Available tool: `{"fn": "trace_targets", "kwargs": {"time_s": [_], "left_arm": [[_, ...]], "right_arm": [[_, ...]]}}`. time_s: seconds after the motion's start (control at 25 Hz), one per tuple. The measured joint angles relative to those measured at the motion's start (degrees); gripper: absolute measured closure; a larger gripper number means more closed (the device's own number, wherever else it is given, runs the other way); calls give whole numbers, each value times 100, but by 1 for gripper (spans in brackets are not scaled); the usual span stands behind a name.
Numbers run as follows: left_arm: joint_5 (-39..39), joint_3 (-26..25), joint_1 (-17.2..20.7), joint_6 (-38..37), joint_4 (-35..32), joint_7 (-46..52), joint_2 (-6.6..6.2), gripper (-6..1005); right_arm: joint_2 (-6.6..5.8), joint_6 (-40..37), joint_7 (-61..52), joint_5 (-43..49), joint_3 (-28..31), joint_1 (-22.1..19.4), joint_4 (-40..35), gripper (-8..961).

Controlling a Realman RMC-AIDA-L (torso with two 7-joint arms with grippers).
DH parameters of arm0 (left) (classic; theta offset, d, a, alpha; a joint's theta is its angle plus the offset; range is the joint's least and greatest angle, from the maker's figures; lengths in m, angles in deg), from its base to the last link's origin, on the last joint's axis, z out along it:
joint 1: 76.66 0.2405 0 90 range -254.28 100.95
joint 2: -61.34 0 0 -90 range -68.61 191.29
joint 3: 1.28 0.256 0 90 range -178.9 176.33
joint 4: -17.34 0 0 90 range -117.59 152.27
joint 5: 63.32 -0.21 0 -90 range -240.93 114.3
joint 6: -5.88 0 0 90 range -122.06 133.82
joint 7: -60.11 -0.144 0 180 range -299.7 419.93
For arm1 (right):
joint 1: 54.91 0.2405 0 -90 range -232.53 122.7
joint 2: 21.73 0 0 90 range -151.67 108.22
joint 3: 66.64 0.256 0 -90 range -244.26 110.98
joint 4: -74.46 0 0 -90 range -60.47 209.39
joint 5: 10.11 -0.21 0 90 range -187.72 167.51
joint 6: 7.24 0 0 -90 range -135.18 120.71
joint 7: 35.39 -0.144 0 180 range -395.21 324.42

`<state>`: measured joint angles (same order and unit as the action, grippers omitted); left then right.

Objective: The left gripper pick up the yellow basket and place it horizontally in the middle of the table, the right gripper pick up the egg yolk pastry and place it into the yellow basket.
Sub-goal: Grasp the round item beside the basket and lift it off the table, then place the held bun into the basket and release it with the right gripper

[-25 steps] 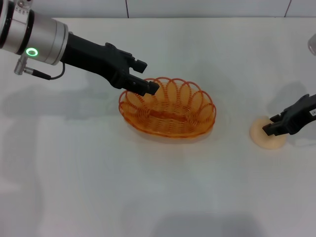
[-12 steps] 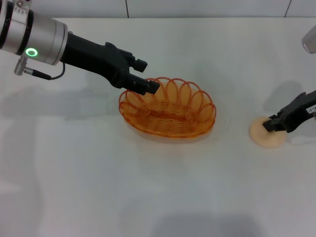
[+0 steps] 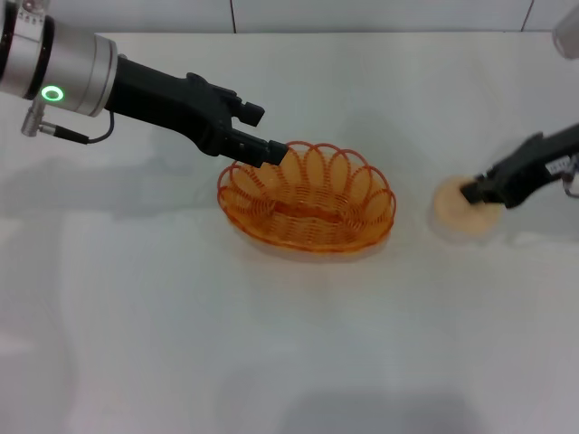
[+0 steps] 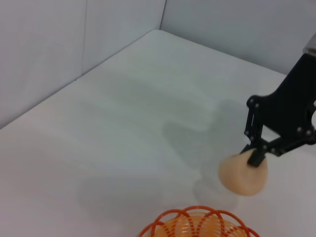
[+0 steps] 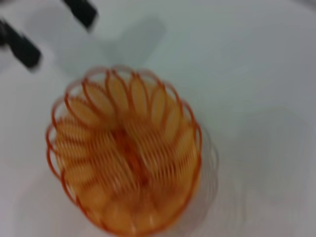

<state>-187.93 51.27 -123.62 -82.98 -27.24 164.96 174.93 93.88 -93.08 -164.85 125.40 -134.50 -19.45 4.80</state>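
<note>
While right gripper point(image 3: 472, 192) grips egg yolk pastry point(image 3: 457, 208), left gripper point(image 3: 258, 136) open by yellow basket point(image 3: 308, 208).

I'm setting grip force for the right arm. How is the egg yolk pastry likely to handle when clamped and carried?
The egg yolk pastry looks soft and smooth, so hard clamping would probably dent it. It hangs tilted from the right gripper, clear of the table, gripped only at its upper edge, so it may swing or slip. Being small, it is probably light.

Pale wall point(image 4: 59, 39) behind; seamed panels
</note>
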Motion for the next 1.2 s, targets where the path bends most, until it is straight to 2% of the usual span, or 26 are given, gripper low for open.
{"fn": "trace_targets", "kwargs": {"time_s": [0.28,0.8,1.2], "left_arm": [[129,0,43,-34,-13,-16,-16,227],[259,1,100,-131,-26,-104,-58,227],[268,1,182,-184,-59,-150,-135,227]], "right_arm": [[10,109,41,-436,-106,39,-307,910],[18,1505,140,-1145,-1569,44,-263,915],[31,2135,141,-1430,-2165,48,8,899]]}}
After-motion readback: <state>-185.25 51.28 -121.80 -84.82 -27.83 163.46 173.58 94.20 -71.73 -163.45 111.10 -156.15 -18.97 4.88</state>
